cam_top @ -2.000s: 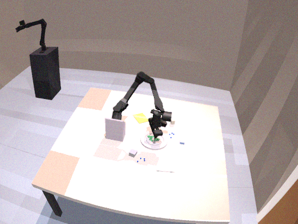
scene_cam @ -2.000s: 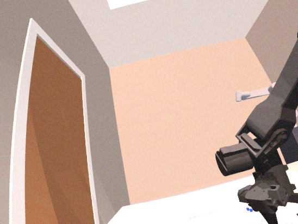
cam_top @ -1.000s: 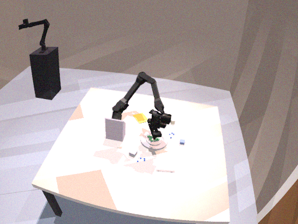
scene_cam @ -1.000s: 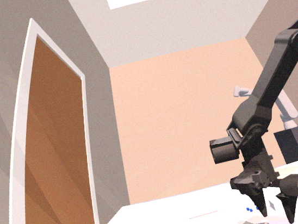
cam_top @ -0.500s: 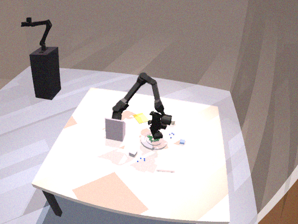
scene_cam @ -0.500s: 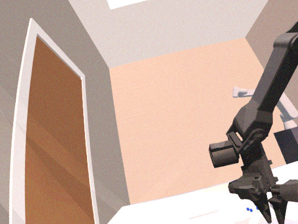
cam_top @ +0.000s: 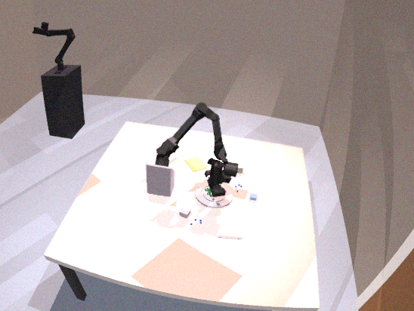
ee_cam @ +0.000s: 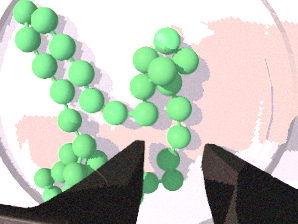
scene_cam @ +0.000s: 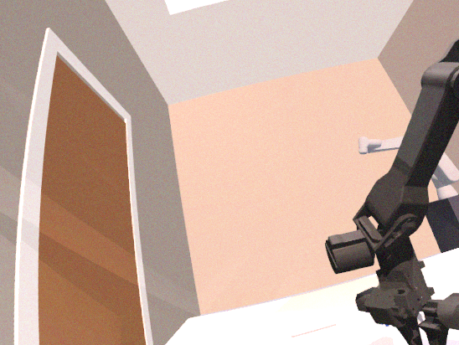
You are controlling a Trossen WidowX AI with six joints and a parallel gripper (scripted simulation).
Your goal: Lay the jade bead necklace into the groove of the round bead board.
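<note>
The jade bead necklace (cam_top: 208, 192) (ee_cam: 115, 112) lies bunched on the round bead board (cam_top: 202, 201) (ee_cam: 235, 100). In the wrist view it shows a long doubled strand at the upper left, a heaped cluster at upper centre and another cluster at lower left, partly hidden by the left finger. My gripper (cam_top: 217, 194) (scene_cam: 426, 337) (ee_cam: 173, 152) points down low over the board, its fingers partly open. Several beads running down from the centre cluster show in the gap between and below the fingertips, with space on both sides. The fingers do not grip them.
A grey upright panel (cam_top: 159, 181) stands left of the board. A yellow sheet (cam_top: 196, 164) lies behind it. A small grey block (cam_top: 184, 213), a light blue block (cam_top: 253, 197), small blue dots (cam_top: 200, 222) and a thin rod (cam_top: 230, 237) lie around it.
</note>
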